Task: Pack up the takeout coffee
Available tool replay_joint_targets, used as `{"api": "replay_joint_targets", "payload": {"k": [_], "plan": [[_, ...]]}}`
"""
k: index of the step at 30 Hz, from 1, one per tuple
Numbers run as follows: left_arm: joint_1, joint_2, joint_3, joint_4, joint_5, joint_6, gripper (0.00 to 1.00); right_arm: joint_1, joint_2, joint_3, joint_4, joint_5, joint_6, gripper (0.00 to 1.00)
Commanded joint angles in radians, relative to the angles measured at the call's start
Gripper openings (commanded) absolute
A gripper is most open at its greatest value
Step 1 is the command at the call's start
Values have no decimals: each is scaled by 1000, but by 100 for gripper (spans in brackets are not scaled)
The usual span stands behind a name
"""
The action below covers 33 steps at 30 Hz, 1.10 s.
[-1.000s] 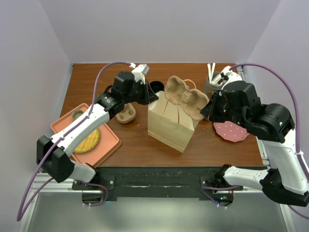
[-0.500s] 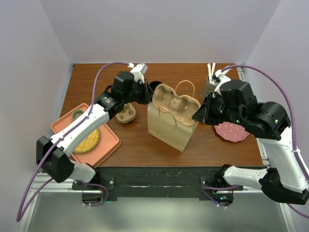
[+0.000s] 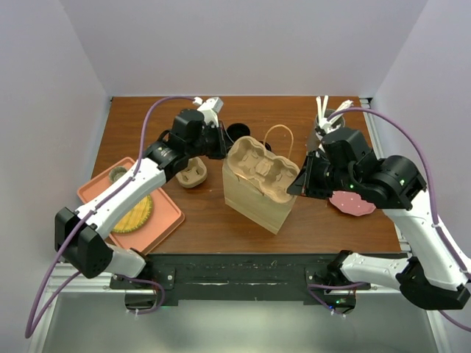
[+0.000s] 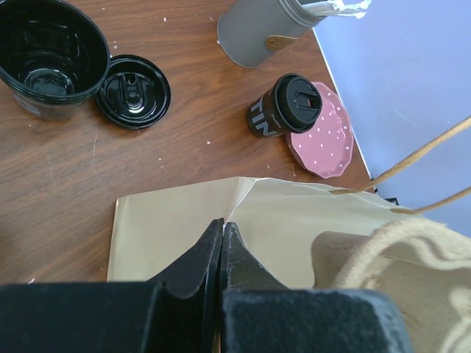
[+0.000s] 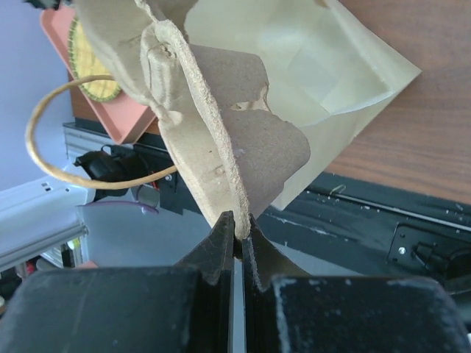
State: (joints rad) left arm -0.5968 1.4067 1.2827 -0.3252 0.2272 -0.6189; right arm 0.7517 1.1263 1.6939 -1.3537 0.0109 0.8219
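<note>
Evidently the left gripper (image 4: 221, 234) is pinched shut on the rim of the paper bag (image 4: 169, 228) to steady its mouth. The right gripper (image 5: 237, 224) clamps the cup carrier (image 5: 221, 125) above it. The takeout coffee (image 4: 285, 107) stands unpacked on the bench (image 4: 66, 169), beside the pink plate (image 4: 329, 140).

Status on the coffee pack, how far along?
Done: paper bag upright, left gripper pinching its rim. In hand: right gripper holds the cup carrier at the bag's mouth. Remaining: the takeout coffee stands on the table beside the pink plate, not yet packed.
</note>
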Motion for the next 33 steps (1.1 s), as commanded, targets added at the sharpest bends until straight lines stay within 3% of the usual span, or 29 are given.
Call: {"api": "replay_joint_targets", "payload": {"k": [1,3,6,15,27,33], "plan": [[-3,-60,29,32,18,-31,0,3,-2,-25,-91,-20,36,0],[-3,-69,18,32,21,-30,0,3,6,-17,-91,-19,36,0],[-3,-78,21,20,8,-12,18,2,16,-22,-91,-25,37,0],[22,-54,167,-97,-121,103,37,3,23,-30,-93,-32,46,0],[22,-48,228,-224,-201,162,42,1,90,58,-91,-51,20,0],[20,-72,179,-229,-171,180,42,0,135,125,-90,-63,16,0]]}}
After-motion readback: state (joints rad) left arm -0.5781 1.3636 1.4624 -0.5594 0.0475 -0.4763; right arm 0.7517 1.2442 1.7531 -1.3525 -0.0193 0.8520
